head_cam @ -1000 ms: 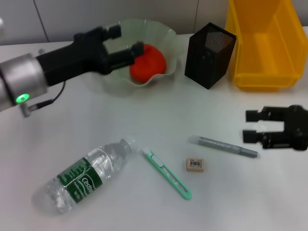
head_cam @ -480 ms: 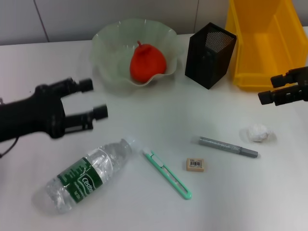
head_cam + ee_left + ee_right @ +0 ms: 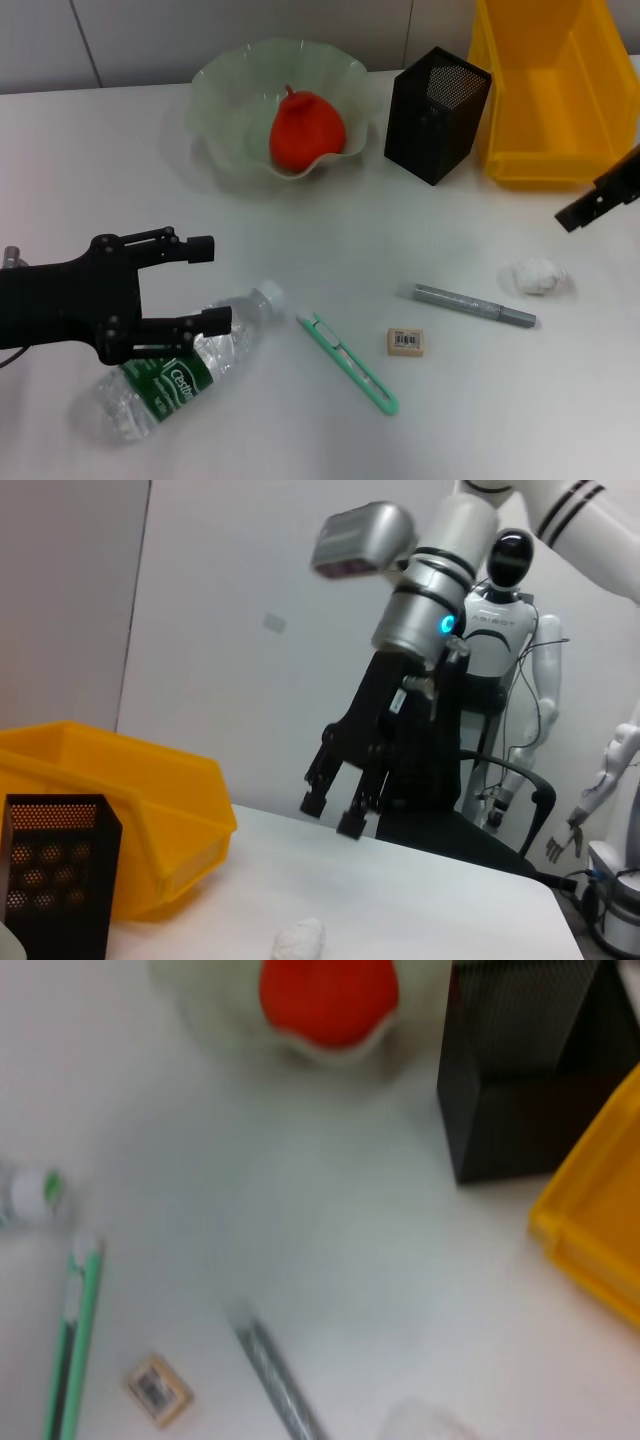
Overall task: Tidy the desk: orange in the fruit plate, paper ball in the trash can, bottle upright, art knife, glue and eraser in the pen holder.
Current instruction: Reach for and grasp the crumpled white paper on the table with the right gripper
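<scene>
Jaws spread, the left gripper [image 3: 200,285] hovers over the fallen bottle [image 3: 180,365] near left, poised to stand it upright; the right gripper [image 3: 335,813], fingers parted, hangs above the paper ball [image 3: 537,276].

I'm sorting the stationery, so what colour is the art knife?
Mint green, with a darker slot along its body; the art knife shows best in the head view.

Orange [image 3: 307,131] in plate [image 3: 225,95]; clear bottle [image 3: 185,365] lying down
</scene>
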{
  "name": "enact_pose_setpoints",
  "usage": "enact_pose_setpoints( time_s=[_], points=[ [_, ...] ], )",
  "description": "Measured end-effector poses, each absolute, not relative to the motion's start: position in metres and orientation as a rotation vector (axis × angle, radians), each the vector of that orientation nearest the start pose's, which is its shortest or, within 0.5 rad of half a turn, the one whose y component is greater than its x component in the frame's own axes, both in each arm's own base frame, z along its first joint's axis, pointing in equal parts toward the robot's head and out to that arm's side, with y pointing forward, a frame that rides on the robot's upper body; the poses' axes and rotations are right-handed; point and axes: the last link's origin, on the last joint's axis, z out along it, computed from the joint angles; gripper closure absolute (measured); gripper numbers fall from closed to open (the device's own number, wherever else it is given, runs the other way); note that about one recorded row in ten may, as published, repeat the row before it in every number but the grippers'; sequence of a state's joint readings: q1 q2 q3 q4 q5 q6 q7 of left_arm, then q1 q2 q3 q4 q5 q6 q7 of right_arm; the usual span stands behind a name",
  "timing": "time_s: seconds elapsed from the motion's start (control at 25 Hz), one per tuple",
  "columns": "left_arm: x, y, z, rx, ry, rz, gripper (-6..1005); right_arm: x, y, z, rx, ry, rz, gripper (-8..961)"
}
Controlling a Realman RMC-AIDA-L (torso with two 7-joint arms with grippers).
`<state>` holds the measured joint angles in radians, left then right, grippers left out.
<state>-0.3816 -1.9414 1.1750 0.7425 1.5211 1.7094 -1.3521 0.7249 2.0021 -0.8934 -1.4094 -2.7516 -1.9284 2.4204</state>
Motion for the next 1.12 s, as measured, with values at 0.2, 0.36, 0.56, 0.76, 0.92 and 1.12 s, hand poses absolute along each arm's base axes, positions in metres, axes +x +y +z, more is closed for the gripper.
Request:
enact_pose_setpoints(
  time_s=[0.2,0.36,0.56,0.76,0.92,1.12],
  points=[
    [-0.247,0.288,0.027,-2.921,-0.380,-0.912,170,0.203,0.365,0.090,-2.473,1.179,-0.621,272],
    [-0.249,0.286,0.029,-2.930,-0.374,-0.908,170,0.214,0.369,0.069,-2.442,1.194,-0.722,274],
    [-0.250,0.283,0.032,-2.952,-0.370,-0.905,170,0.221,0.374,0.053,-2.409,1.184,-0.771,276],
    [-0.252,0.282,0.032,-2.952,-0.372,-0.904,171,0.227,0.378,0.043,-2.400,1.181,-0.748,278],
    [-0.251,0.281,0.032,-2.953,-0.373,-0.907,171,0.231,0.378,0.034,-2.404,1.183,-0.761,280],
    [-0.251,0.280,0.031,-2.954,-0.377,-0.912,171,0.234,0.379,0.027,-2.406,1.180,-0.760,282]
  ],
)
